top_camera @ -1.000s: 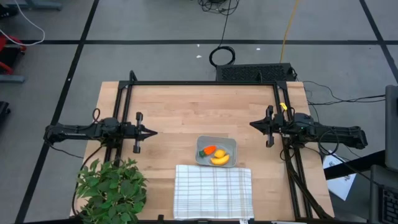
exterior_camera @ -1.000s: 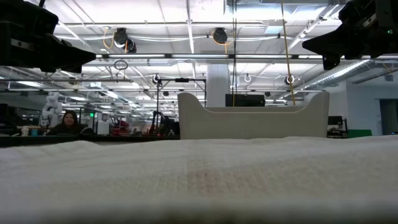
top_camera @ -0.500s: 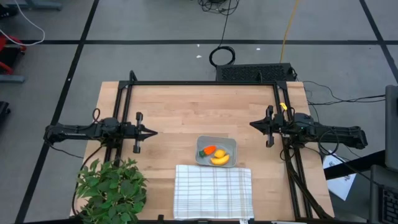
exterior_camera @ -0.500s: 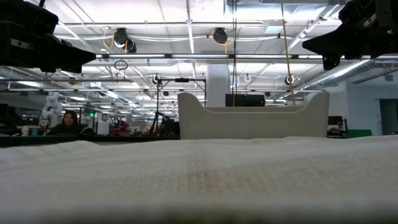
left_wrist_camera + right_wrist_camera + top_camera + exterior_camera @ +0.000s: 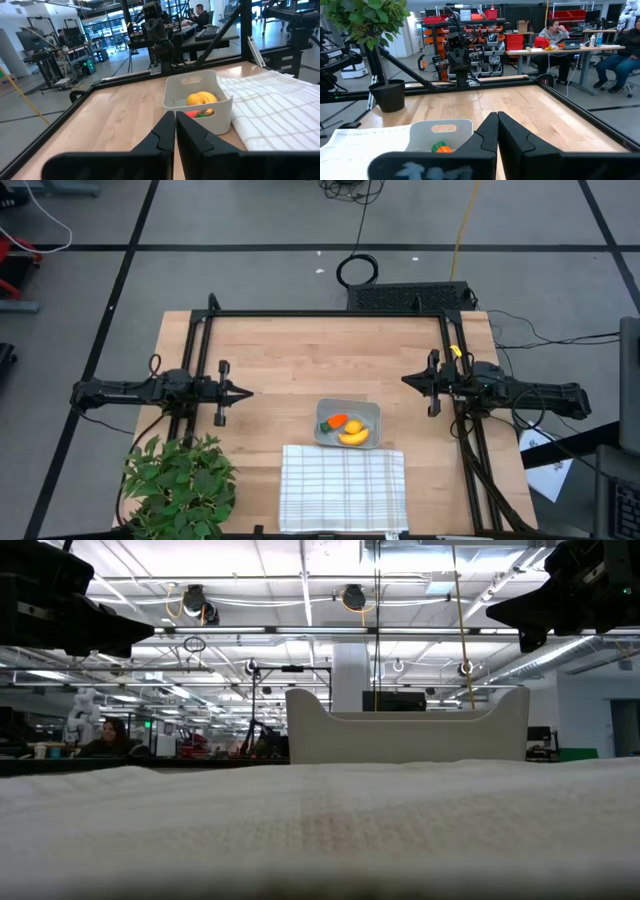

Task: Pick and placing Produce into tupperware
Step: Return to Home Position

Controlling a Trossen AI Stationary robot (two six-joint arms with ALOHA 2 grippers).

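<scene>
The grey square tupperware (image 5: 372, 414) stands on the wooden table just beyond the checked cloth. Inside it lie the orange carrot (image 5: 337, 420), the yellow banana (image 5: 353, 438) and the yellow lemon lump (image 5: 355, 426). It also shows in the left wrist view (image 5: 197, 107) and the right wrist view (image 5: 440, 134). My left gripper (image 5: 247, 392) is shut and empty at the table's left side, well left of the container. My right gripper (image 5: 405, 380) is shut and empty at the right side, a little beyond the container.
A white checked cloth (image 5: 343, 488) lies at the near edge, just in front of the container. A leafy green plant (image 5: 180, 483) stands at the near left corner. A black frame (image 5: 330, 313) runs along the far edge. People sit beyond the table (image 5: 555, 30).
</scene>
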